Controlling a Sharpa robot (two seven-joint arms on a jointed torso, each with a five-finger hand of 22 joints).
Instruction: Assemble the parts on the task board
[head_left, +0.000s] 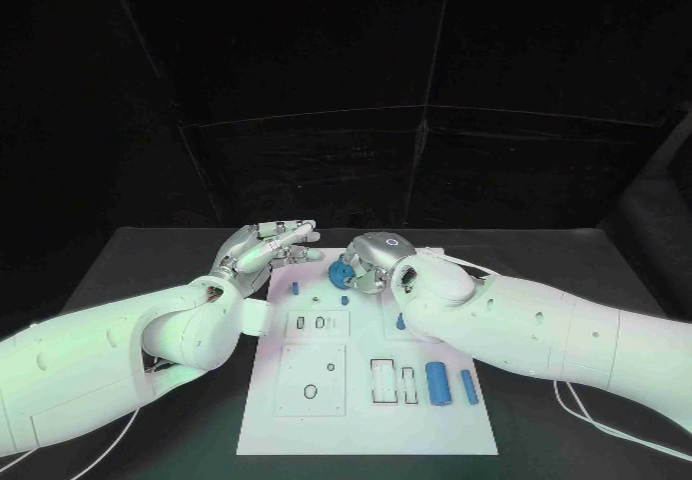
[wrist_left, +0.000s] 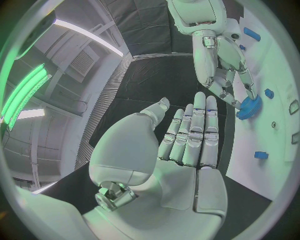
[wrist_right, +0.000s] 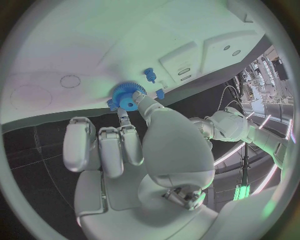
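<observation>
Right hand (head_left: 378, 262) is pinching the blue gear (head_left: 340, 272) over the far end of the task board (head_left: 361, 420); left hand (head_left: 264, 246) is hovering beside it, fingers spread, holding nothing.

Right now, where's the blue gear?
The blue gear is at the far end of the task board in the head view, pinched in the right hand, with the left hand just beside it.
</observation>
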